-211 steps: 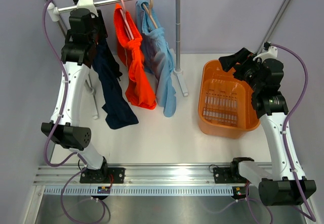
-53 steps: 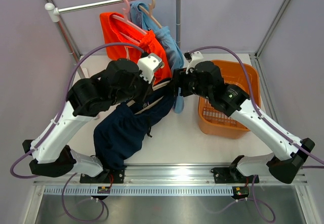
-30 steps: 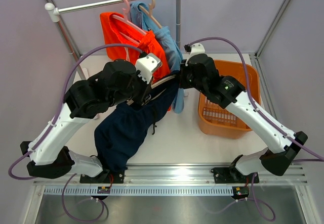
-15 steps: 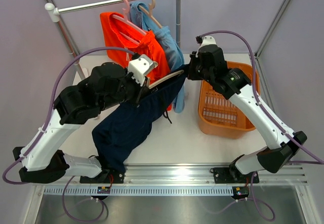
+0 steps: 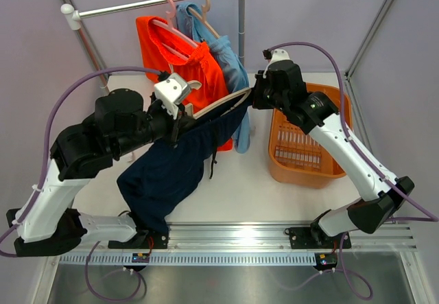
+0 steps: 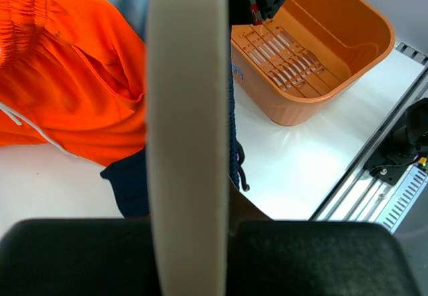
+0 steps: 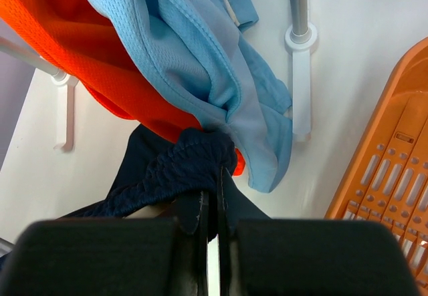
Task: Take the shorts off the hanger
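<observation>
The dark navy shorts (image 5: 171, 173) hang off a cream hanger (image 5: 218, 103) held slanting between my two arms over the table. My left gripper (image 5: 176, 115) is shut on the hanger's left end; in the left wrist view the cream hanger (image 6: 187, 122) runs up from my left gripper (image 6: 190, 228). At the hanger's right end my right gripper (image 5: 253, 99) is shut on the navy waistband (image 7: 177, 166), pinched in my right gripper (image 7: 212, 212). Orange shorts (image 5: 175, 53) and light blue shorts (image 5: 230, 67) hang on the rail behind.
An orange basket (image 5: 328, 163) stands on the table at the right, below my right arm. The rack's rail (image 5: 137, 3) crosses the back, its right post (image 5: 241, 29) and foot (image 7: 301, 75) close behind the grippers. The orange shorts (image 6: 67, 75) hang beside the hanger.
My left gripper has drawn the hanger leftward and my right gripper has moved right and back with the waistband, so the navy shorts are stretched out along the hanger.
</observation>
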`<move>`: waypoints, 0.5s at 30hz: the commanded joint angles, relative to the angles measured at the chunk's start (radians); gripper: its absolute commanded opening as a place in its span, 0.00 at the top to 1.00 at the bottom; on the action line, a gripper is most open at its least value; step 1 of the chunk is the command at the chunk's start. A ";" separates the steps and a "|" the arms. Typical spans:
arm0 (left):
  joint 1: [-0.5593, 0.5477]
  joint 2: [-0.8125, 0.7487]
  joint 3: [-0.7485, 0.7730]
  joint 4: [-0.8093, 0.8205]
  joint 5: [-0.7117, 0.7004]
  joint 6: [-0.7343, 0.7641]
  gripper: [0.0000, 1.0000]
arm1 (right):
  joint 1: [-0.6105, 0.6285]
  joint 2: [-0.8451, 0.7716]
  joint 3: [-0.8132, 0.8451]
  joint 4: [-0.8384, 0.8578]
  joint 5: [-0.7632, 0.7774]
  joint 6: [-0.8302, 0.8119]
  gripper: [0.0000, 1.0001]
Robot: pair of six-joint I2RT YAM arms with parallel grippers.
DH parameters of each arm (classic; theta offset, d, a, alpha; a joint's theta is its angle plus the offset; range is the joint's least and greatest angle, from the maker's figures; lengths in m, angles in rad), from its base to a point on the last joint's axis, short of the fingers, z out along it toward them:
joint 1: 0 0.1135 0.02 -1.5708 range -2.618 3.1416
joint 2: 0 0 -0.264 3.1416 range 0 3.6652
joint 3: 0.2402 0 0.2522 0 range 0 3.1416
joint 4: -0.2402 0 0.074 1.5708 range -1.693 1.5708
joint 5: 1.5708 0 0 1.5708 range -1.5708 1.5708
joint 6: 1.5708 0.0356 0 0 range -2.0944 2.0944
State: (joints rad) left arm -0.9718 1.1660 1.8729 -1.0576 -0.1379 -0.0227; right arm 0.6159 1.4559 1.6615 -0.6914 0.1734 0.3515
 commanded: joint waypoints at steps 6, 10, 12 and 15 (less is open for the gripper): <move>-0.005 -0.146 0.019 0.074 -0.054 -0.014 1.00 | -0.070 -0.032 -0.045 0.035 0.133 -0.031 1.00; -0.004 -0.206 -0.073 0.198 -0.094 -0.042 1.00 | -0.070 -0.060 -0.055 0.038 0.069 -0.022 1.00; -0.005 -0.226 -0.121 0.282 -0.100 -0.049 1.00 | -0.062 -0.087 -0.066 0.041 0.035 -0.011 1.00; -0.004 -0.227 -0.182 0.364 -0.126 -0.075 1.00 | -0.006 -0.114 -0.059 0.024 0.054 -0.011 1.00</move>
State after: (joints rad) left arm -0.9722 0.9867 1.7050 -0.8524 -0.1970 -0.0673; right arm 0.6197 1.3849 1.6051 -0.6571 0.1013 0.3599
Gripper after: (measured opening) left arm 0.068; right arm 0.034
